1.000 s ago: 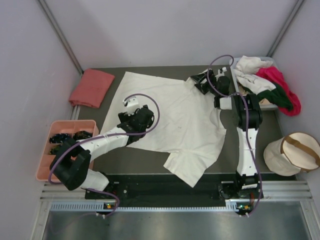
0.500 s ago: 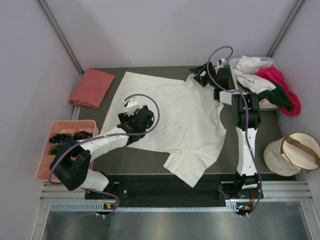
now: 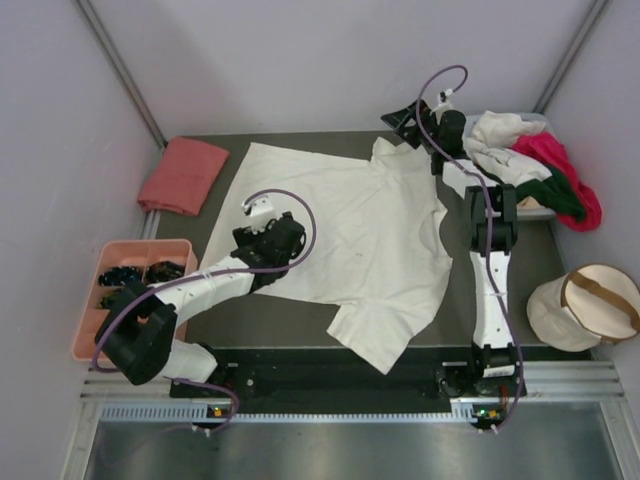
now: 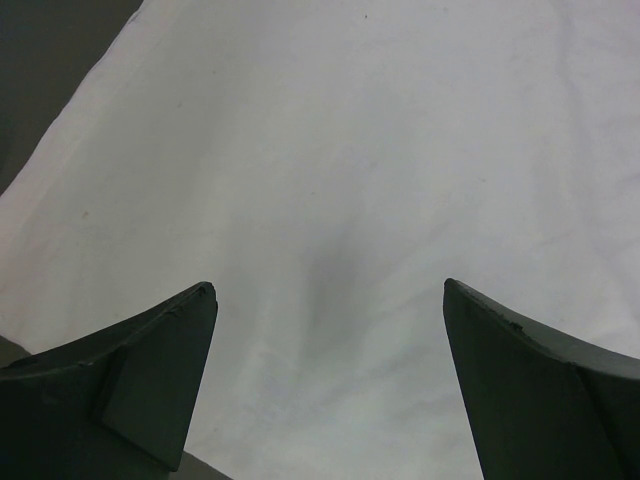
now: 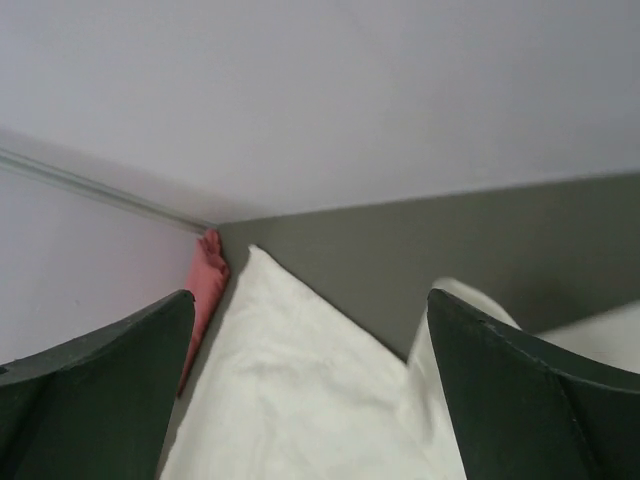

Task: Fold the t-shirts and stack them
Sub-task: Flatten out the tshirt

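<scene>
- Cream-white t-shirt (image 3: pixel 370 240) is lying spread on the worktop (image 3: pixel 270 310), not yet folded
- Left gripper (image 4: pixel 330 290) is hovering open over it; right gripper (image 5: pixel 310 300) is gaping empty near its far edge
- Next move is likely calling for pinching an edge

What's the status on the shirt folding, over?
Left gripper open above cream-white t-shirt; right gripper open, empty, at its far edge. Shirt spread flat, unfolded. No obstruction on it.

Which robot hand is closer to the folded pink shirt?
Left. The left gripper hangs over the cream shirt, a little way from the pink shirt; the right gripper is farther off, across the cream shirt.
</scene>
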